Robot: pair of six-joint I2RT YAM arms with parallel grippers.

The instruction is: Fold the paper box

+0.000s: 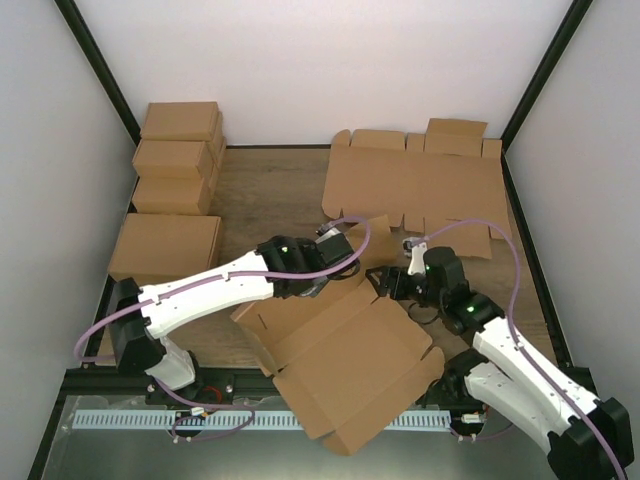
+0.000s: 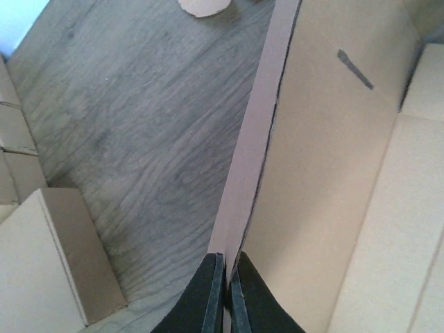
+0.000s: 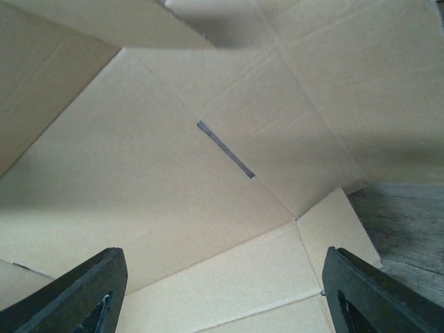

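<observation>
- Top external view: the paper box (image 1: 345,350) lies opened out on the near middle of the table (image 1: 270,195), part of it hanging past the near edge between the two arm bases.
- The left gripper (image 1: 345,243) reaches in from the left to the box's far end, where a flap stands up. The right gripper (image 1: 387,284) sits just beside that same end, on the right.
- A stack of closed cartons (image 1: 180,160) stands along the left side, and flat cardboard sheets (image 1: 420,185) lie at the far right, close to the far end of the box.
- Left wrist view: the left gripper (image 2: 227,269) is clenched on the thin edge of an upright paper box (image 2: 326,180) flap, its two dark fingers (image 2: 208,298) pressed to either side of the cardboard.
- A narrow slot (image 2: 354,69) shows in the panel to the right. Wood-grain table (image 2: 139,139) lies to the left, with a carton (image 2: 48,263) at the lower left corner.
- Right wrist view: the right gripper (image 3: 222,253) is released, its jaws spread wide and holding nothing. It faces the inner side of the paper box (image 3: 139,180), with a slot (image 3: 225,149) straight ahead and a strip of table (image 3: 409,222) at the right.
</observation>
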